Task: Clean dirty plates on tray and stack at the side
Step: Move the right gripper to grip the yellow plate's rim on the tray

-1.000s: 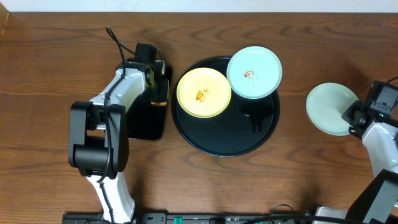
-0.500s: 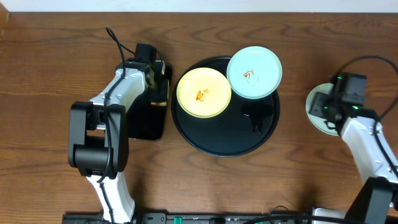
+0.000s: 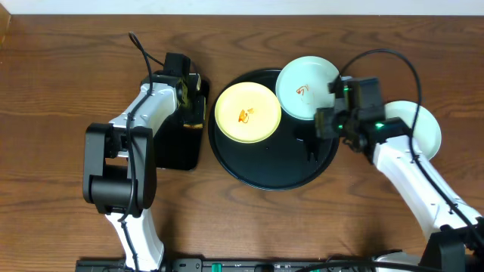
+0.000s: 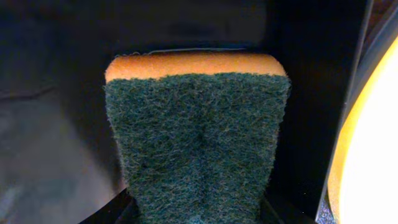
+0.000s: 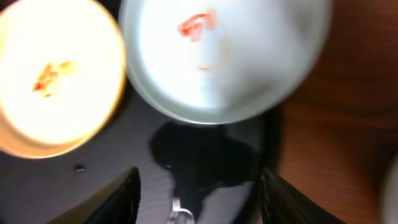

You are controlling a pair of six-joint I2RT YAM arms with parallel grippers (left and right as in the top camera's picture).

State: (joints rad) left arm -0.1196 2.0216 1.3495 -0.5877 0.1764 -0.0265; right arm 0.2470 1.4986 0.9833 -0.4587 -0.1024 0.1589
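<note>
Overhead first. The big change is the right arm. A second ago it was parked out at the right edge by the pale mint round plate (image 3: 425, 130) that sits on the brown wood-grain bench (image 3: 60, 91). Now it has swung in, so the right end effector (image 3: 324, 125) hangs over the right side of the large round black tray (image 3: 261, 166). It's just beside the second mint round plate with the orange smear (image 3: 299, 85).

That smeared one lies at the tray's far right and pokes out past the rim. It's edge to edge with the pale yellow round plate (image 3: 248, 112), which is also smeared, on the tray's left half.

The left arm hasn't budged. The left end effector (image 3: 197, 104) is over the small rectangular black tray (image 3: 172, 151), right next to the big one.

Left wrist: the green scouring sponge with the orange back (image 4: 198, 143) fills the frame. It's squeezed in at the bottom, where the end effector has it clamped. A sliver of the yellow plate's rim shows at the right edge.

Right wrist: pretty blurry, but the fingers (image 5: 127, 196) are spread wide with nothing between them. The smeared mint plate is dead ahead and there's black tray below.

My read is that one plate is already out at the side and two dirty ones are left. The right arm looks to be lining up on the mint one, so the sponge can get at it.
</note>
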